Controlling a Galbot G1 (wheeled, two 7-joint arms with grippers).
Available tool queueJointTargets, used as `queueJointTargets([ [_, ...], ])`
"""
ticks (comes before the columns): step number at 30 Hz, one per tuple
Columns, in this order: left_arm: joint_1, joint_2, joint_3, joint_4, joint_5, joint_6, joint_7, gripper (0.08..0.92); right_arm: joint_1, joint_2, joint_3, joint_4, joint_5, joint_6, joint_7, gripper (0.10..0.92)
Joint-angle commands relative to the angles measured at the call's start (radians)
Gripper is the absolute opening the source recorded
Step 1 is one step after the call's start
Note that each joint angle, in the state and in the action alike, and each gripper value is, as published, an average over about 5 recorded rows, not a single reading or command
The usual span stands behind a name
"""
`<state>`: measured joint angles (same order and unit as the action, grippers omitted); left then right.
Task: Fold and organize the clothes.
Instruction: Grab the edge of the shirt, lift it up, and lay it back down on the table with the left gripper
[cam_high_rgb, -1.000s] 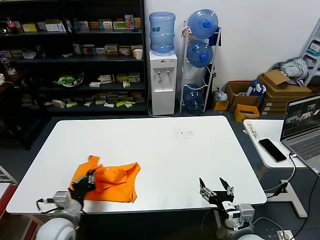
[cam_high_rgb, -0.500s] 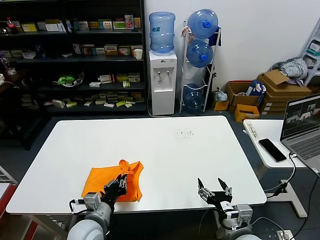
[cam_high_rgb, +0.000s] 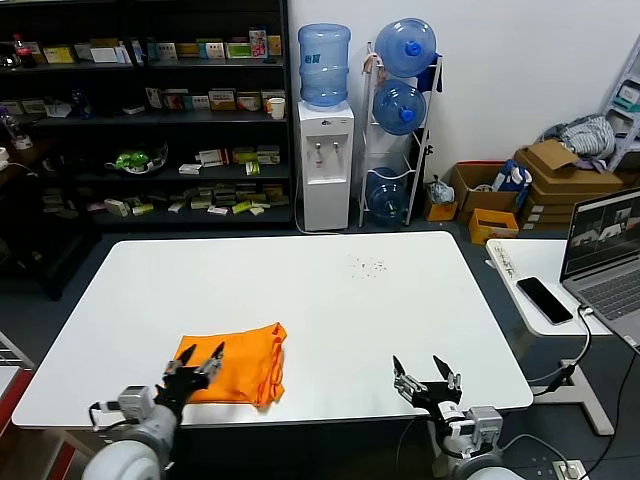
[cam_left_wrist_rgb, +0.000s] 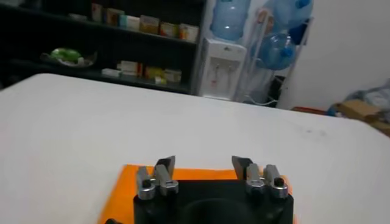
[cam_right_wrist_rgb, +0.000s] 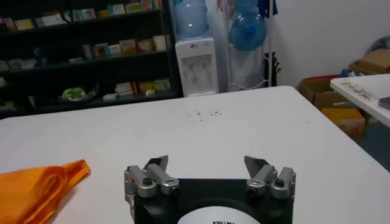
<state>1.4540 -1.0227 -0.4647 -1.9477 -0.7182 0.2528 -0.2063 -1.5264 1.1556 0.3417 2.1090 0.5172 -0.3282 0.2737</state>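
Still over the cloth now, the left hand (cam_high_rgb: 196, 365), released and spread wide at the near left edge of the counter (cam_high_rgb: 330, 300). Folded flat, the orange T-shirt (cam_high_rgb: 243, 358), lying under that hand. Parked at the near right edge, the right hand (cam_high_rgb: 424, 378), fingers apart, nothing held.

bright orange t-shirt (cam_high_rgb: 238, 363), folded into rough rectangle w/ layered, slightly rumpled edge on robot's right side. lies flat on white tabletop, near front edge, toward robot's left. no lettering visible from head view. seen as orange strip (cam_left_wrist_rgb: 201, 174) in left wrist view; bunched folded corner (cam_right_wrist_rgb: 38, 186) shows in right wrist view. nothing gripping it.
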Motion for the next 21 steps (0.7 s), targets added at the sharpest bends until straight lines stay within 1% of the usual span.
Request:
queueJointTargets([
  [1,0.022,0.163,-0.224,0.278,-0.095,-0.04,0.155,0.722,0.021,0.006,-0.022,-0.009,0.0,-0.002,0.001,0.823],
  [4,-0.015,0.149,-0.175,0.336,-0.093,-0.043,0.179,0.791,0.027,0.011,-0.033,-0.01,-0.001,-0.005,0.004,0.823],
  [7,-0.038,0.125,-0.137,0.349,-0.092,-0.039,0.189,0.818,0.022,0.011,-0.032,-0.007,-0.002,-0.005,0.005,0.823],
  [14,-0.068,0.098,-0.064,0.342,-0.091,-0.034,0.196,0.823,0.003,0.008,-0.013,-0.002,-0.002,-0.003,0.005,0.823],
  [21,-0.089,0.081,0.002,0.332,-0.072,-0.025,0.176,0.823,0.007,0.011,-0.011,-0.002,-0.001,-0.003,0.006,0.823],
])
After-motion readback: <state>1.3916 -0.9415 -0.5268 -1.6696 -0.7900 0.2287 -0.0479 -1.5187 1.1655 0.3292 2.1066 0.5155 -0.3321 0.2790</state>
